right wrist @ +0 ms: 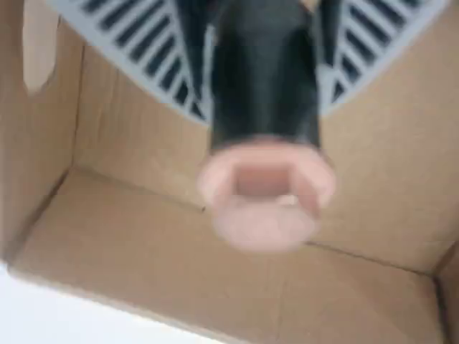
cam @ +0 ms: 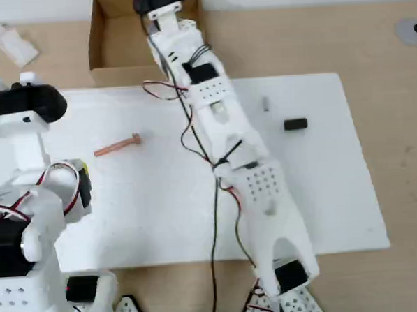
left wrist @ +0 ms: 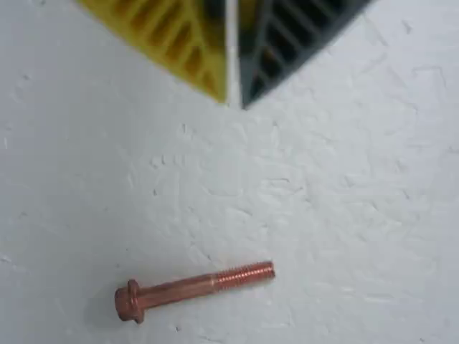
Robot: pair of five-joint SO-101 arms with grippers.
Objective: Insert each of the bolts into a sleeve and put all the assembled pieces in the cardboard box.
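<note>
1. Copper-coloured threaded metal bolt (left wrist: 193, 288) is lying loose on its side on the white textured board (cam: 323, 213) that is covering the wooden worktop (cam: 397, 153). The left end effector (left wrist: 233, 100) is hanging near it without touching, with its yellow and black jaws pressed together and holding nothing.
2. This bolt is looking stiff, small and light, and it is likely to roll. I would be taking it across the plain shank just behind the flanged head, leaving the thread free for a sleeve.
3. Farther out, a short black cylindrical sleeve (cam: 296, 124) is lying on the board, well apart from the bolt and on the other side of the right arm.
4. Farthest off, the right end effector (right wrist: 262, 115) is clamping an assembled piece (right wrist: 265, 193), a black sleeve with a bolt head showing at its end. It is holding this over the inside of the open brown cardboard box (cam: 101, 50), so letting go is looking like the next step.
</note>
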